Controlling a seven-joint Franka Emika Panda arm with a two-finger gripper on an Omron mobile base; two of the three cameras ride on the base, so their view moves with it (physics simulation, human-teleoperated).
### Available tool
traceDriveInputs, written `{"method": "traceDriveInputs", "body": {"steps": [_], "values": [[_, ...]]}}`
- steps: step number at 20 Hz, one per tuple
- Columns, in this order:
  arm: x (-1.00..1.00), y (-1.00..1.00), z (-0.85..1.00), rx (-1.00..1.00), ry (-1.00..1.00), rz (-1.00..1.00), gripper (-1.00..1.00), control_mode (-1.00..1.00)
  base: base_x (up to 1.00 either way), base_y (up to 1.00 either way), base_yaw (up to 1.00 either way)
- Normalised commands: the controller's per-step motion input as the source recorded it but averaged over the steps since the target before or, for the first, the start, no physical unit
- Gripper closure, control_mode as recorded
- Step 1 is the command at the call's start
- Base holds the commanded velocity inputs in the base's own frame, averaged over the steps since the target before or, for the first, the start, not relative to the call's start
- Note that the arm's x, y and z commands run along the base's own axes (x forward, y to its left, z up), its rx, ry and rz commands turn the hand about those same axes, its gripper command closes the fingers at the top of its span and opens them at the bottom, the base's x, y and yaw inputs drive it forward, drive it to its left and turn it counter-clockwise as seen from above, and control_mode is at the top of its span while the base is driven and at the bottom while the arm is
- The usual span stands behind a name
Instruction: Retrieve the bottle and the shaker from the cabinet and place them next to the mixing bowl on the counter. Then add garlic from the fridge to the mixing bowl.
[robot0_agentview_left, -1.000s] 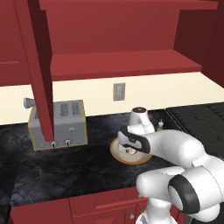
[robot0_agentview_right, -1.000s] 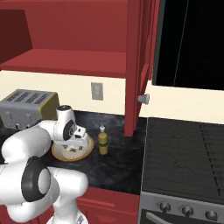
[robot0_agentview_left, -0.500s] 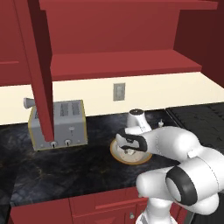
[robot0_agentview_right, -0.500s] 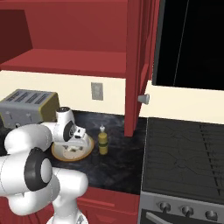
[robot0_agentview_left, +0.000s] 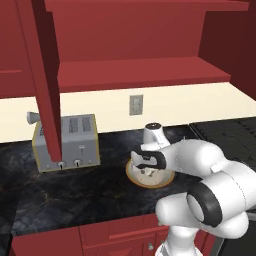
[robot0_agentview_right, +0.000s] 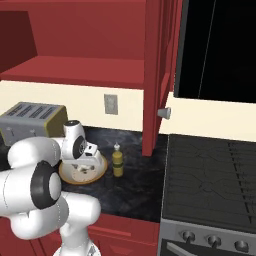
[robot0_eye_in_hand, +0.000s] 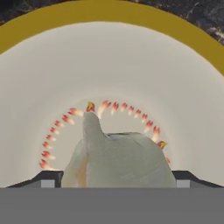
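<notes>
My gripper (robot0_agentview_left: 149, 166) hangs low over the mixing bowl (robot0_agentview_left: 134, 177), hand pointing down into it. In the hand view the whitish garlic (robot0_eye_in_hand: 122, 159) sits between my two fingertips, touching both, so the gripper (robot0_eye_in_hand: 116, 180) is shut on it just above the bowl's cream inside (robot0_eye_in_hand: 109, 65). The garlic (robot0_agentview_left: 148, 173) shows as a pale lump under the hand. The olive-yellow bottle (robot0_agentview_right: 117, 162) stands upright on the black counter (robot0_agentview_right: 135, 190), right of the bowl (robot0_agentview_right: 67, 176) and gripper (robot0_agentview_right: 88, 161). I cannot make out the shaker against the dark counter. The cabinet (robot0_agentview_left: 135, 75) is open, its shelf bare. The fridge is out of view.
A silver toaster (robot0_agentview_left: 67, 142) stands left of the bowl, also seen at the toaster (robot0_agentview_right: 32, 120). The open red cabinet door (robot0_agentview_left: 44, 80) hangs over it; the other door (robot0_agentview_right: 156, 75) hangs near the bottle. A black stove (robot0_agentview_right: 215, 175) lies to the right.
The hand stays over the bowl with the garlic. The arm's elbow and forearm have risen in both base views.
</notes>
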Motion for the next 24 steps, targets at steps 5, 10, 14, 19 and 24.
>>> {"method": "traceDriveInputs", "body": {"steps": [5,10,14,19,24], "values": [[0.00,0.00,0.19,0.00,0.00,0.00,-1.00,-1.00,0.00,0.00,0.00],[0.00,0.00,0.60,0.00,-0.03,0.00,-1.00,-1.00,0.00,0.00,0.00],[-0.17,0.00,0.55,0.00,-0.02,0.00,-1.00,-1.00,0.00,0.00,0.00],[-0.92,0.00,0.60,0.06,-0.05,0.00,-1.00,-1.00,0.00,0.00,0.00],[-0.95,-0.10,0.75,0.05,-0.06,-0.01,-1.00,-1.00,0.00,0.00,0.00]]}}
